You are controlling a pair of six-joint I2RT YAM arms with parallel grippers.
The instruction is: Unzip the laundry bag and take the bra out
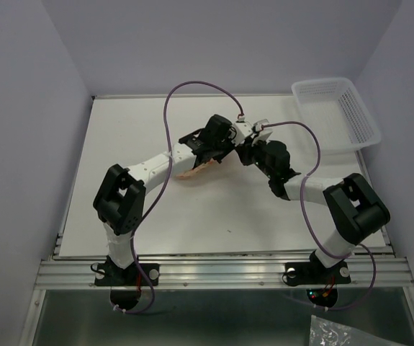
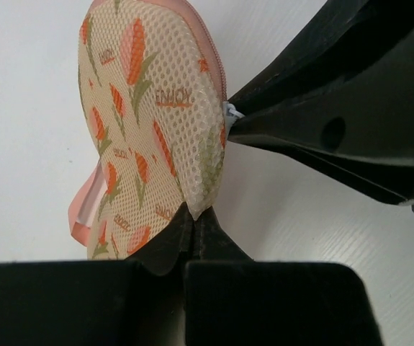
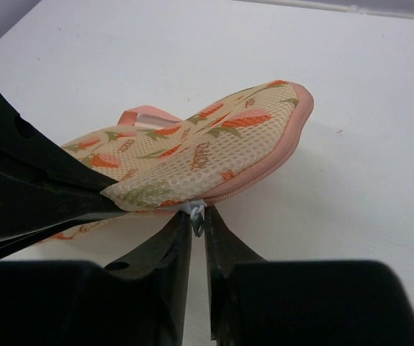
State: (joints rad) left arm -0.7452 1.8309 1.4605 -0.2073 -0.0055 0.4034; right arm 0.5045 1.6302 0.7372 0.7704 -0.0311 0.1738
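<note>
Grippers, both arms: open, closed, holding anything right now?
Left gripper: closed, pinching the edge of the laundry bag.
Right gripper: closed on the bag's zip pull.

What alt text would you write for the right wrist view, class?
The right gripper pinches the silver zip pull at the edge of the orange-printed mesh laundry bag. From the left, the left gripper clamps the bag's corner.

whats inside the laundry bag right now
Nothing inside shows. The printed mesh of the laundry bag hides its contents, and the zip looks closed along the edge in view. The right gripper pinches the zip pull, the left gripper clamps the bag's edge. No bra visible.
</note>
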